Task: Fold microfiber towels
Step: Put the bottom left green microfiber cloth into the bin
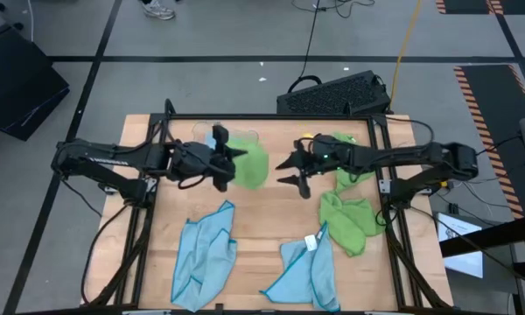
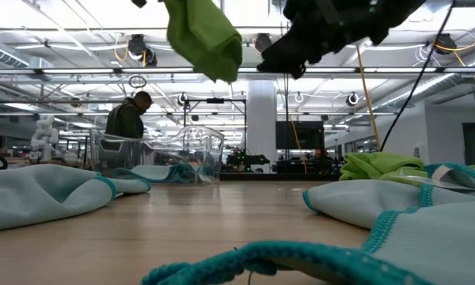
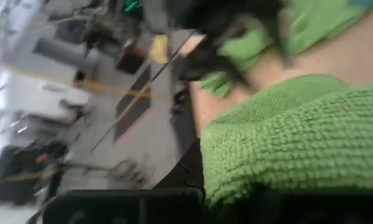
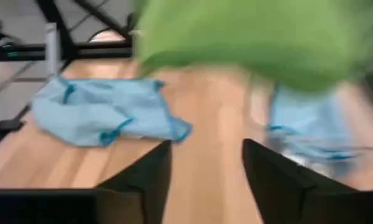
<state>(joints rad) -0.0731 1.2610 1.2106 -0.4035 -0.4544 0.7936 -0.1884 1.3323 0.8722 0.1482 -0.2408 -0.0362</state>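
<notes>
The left gripper (image 1: pixel 230 162) is clamped tight on a lime green microfiber towel (image 1: pixel 249 163), which hangs off the table from its fingertips, over the far middle of the wooden table (image 1: pixel 254 232). The right gripper (image 1: pixel 296 168) sits just beside the towel's free edge with its fingers spread and nothing between them. To fold well, the right gripper likely needs to take the loose hanging corner opposite the left grip, so both ends come level before lowering. A green towel heap (image 1: pixel 346 219) lies behind the right gripper; two light blue towels (image 1: pixel 206 249) rest nearer the front edge.
</notes>
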